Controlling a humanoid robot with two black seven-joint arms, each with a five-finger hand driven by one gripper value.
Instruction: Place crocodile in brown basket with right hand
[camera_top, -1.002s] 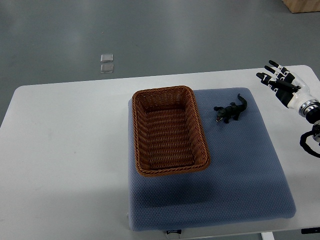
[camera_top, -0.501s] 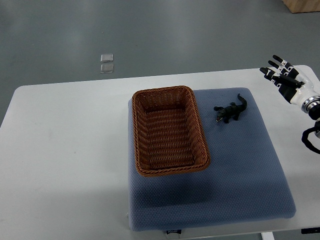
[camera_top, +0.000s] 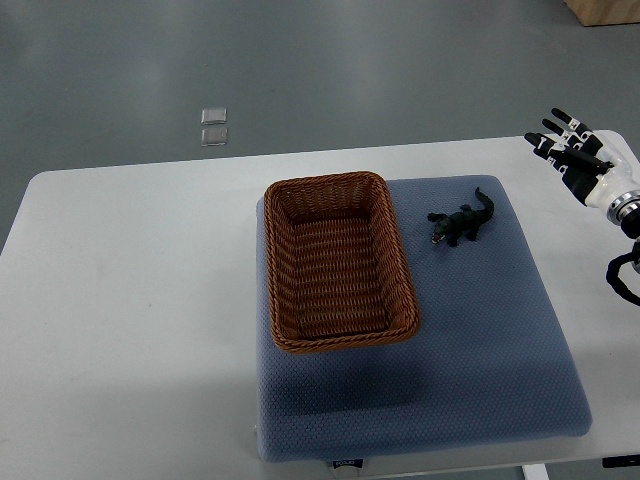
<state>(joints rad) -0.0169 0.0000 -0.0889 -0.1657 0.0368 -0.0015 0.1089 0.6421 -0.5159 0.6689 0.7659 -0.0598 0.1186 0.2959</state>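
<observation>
One robot hand, the right (camera_top: 576, 160), shows at the far right edge, over the far right corner of the white counter (camera_top: 130, 300). Fingers (camera_top: 548, 142) spread, pointing up-left, holding nothing. Black cable loop (camera_top: 621, 276) just below the wrist at the frame edge. Crocodile (camera_top: 462, 222), dark toy, lies on the blue padded mat (camera_top: 480, 350) near the mat's far right part, well apart from the robot hand, tail toward the upper right, head toward the lower left. Brown wicker basket (camera_top: 405, 265) sits on the mat's left part, just left of the crocodile, not touching it, nothing inside. Two small clear squares (camera_top: 213, 128) lie on the grey floor beyond the counter.
</observation>
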